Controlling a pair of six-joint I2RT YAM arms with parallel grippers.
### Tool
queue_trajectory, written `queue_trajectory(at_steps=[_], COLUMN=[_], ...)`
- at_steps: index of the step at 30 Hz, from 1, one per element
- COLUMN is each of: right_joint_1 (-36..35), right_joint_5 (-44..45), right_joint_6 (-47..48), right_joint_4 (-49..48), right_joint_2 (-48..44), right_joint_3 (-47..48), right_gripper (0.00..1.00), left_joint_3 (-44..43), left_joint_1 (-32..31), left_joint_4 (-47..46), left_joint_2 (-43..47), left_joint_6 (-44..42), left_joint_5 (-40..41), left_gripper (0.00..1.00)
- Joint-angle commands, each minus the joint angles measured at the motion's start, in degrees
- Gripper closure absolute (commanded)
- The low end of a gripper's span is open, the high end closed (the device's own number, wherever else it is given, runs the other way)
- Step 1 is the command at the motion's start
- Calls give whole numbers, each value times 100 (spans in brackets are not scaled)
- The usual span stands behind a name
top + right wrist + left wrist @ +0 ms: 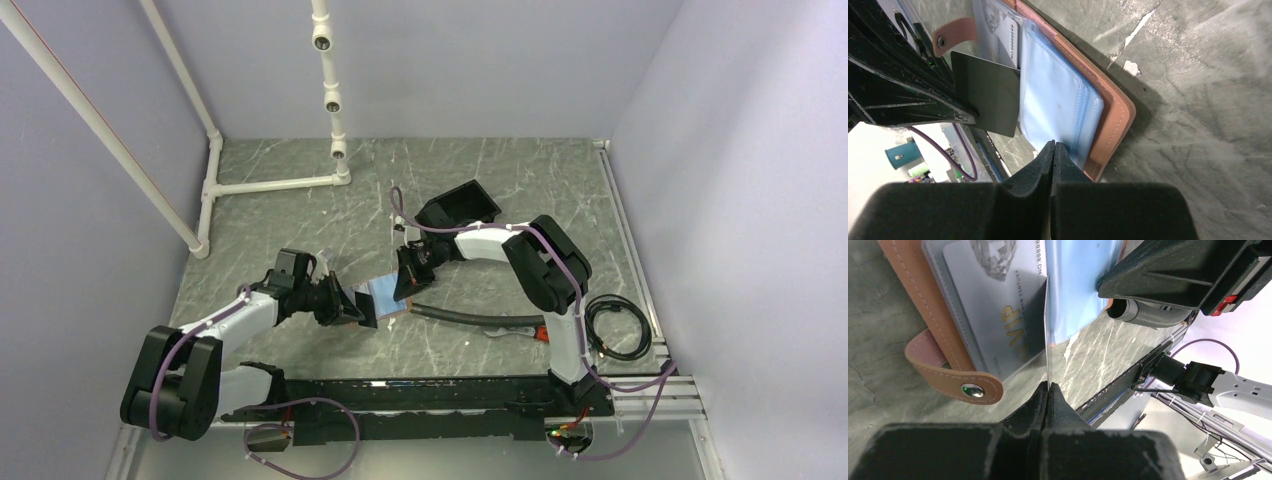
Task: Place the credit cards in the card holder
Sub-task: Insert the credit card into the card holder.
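The tan leather card holder [392,308] lies open on the table between both arms, its clear blue sleeves [1058,100] facing up. A silver VIP credit card [998,305] sits in one sleeve beside the snap strap [955,382]. My left gripper [1048,386] is shut on a dark credit card [988,97]. That card shows edge-on [1047,330] in the left wrist view, and its far edge meets the sleeves. My right gripper [1054,145] is shut, with its tips at the near edge of the blue sleeves. I see nothing between its fingers.
An open black box [460,207] stands behind the right arm. A grey corrugated hose [470,318] lies just right of the card holder, and a coiled black cable [615,325] lies further right. A white pipe frame [270,185] stands at the back left.
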State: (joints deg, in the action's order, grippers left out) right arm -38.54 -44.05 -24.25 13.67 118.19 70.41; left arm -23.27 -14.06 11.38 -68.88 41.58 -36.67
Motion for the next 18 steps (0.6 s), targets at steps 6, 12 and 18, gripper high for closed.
queue_trajectory(at_steps=[6,12,18], right_joint_1=[66,66,71], right_joint_5=[409,393,370], right_joint_6=[291,289,267], right_joint_4=[93,74,48], right_joint_2=[228,221,236], right_joint_3=[-13,-47,-54], right_gripper=[100,100,100], left_joint_3=[-18,-56,-47], left_joint_1=[-17,-24,-17], left_joint_4=[-446,-122,-153], left_joint_2=[136,459,344], left_joint_6=[-10,23,17], left_joint_5=[41,317,205], left_gripper=[100,100,100])
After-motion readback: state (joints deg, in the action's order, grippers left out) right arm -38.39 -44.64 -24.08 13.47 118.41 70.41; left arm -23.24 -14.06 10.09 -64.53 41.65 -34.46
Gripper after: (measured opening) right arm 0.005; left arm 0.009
